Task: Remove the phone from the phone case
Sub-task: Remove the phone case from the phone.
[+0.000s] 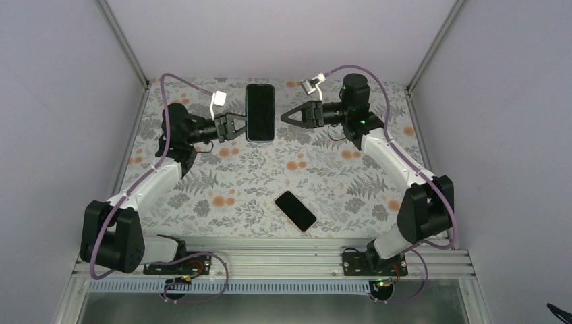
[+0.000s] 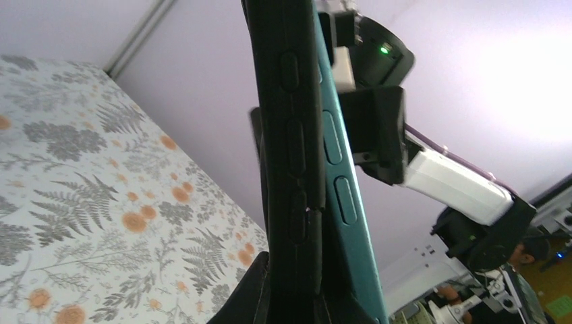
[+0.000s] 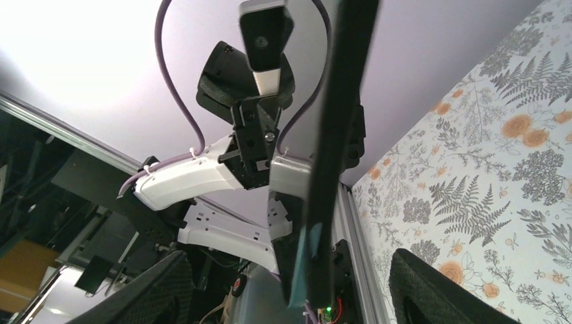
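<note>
The phone case (image 1: 260, 112) with the phone in it is held in the air over the far middle of the table. My left gripper (image 1: 244, 125) is shut on its left edge. In the left wrist view the black case (image 2: 290, 135) stands edge-on, and the teal phone (image 2: 344, 202) is parted from it along one side. My right gripper (image 1: 284, 115) is open just right of the case and does not touch it. In the right wrist view its fingers (image 3: 432, 290) are spread wide, with the black case (image 3: 337, 135) and a teal strip of phone (image 3: 303, 256) ahead between them.
A second dark phone-like slab (image 1: 295, 210) lies flat on the floral table cover (image 1: 202, 182) near the front middle. Grey walls and metal corner posts (image 1: 125, 47) enclose the table. A metal rail (image 1: 270, 260) carries both arm bases.
</note>
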Robot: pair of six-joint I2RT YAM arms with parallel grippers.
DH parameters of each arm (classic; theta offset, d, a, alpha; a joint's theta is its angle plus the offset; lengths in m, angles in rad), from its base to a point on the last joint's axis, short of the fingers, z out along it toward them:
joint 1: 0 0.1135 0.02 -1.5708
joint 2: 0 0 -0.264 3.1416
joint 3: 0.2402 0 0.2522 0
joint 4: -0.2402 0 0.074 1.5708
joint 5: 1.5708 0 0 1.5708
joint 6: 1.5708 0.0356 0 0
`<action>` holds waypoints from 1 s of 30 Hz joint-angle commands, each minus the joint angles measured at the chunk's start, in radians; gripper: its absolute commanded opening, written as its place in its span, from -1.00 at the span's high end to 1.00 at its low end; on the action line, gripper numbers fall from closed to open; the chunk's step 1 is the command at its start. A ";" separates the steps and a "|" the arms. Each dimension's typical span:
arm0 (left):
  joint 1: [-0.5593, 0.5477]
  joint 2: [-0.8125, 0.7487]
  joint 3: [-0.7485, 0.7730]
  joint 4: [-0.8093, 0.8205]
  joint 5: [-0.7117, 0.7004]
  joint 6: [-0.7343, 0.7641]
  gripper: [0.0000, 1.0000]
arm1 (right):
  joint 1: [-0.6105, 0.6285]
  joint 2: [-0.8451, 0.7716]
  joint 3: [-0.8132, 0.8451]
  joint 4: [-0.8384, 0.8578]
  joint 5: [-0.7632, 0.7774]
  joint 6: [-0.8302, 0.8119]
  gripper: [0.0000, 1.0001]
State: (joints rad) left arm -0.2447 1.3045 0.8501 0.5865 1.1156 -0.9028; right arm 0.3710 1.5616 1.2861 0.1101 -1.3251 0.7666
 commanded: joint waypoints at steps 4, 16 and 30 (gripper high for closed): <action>0.050 -0.002 0.043 -0.064 -0.106 0.001 0.95 | 0.004 -0.102 0.100 -0.261 0.234 -0.321 -0.48; 0.074 0.037 0.102 -0.286 -0.225 -0.080 0.95 | 0.169 -0.126 0.205 -0.514 0.865 -0.861 -0.51; 0.081 0.051 0.060 -0.296 -0.244 -0.214 0.95 | 0.465 -0.122 0.096 -0.418 1.356 -1.168 -0.31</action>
State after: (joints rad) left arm -0.1707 1.3628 0.9047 0.2497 0.8688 -1.0698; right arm 0.7662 1.4555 1.4181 -0.3599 -0.1585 -0.2729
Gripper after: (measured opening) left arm 0.096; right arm 0.669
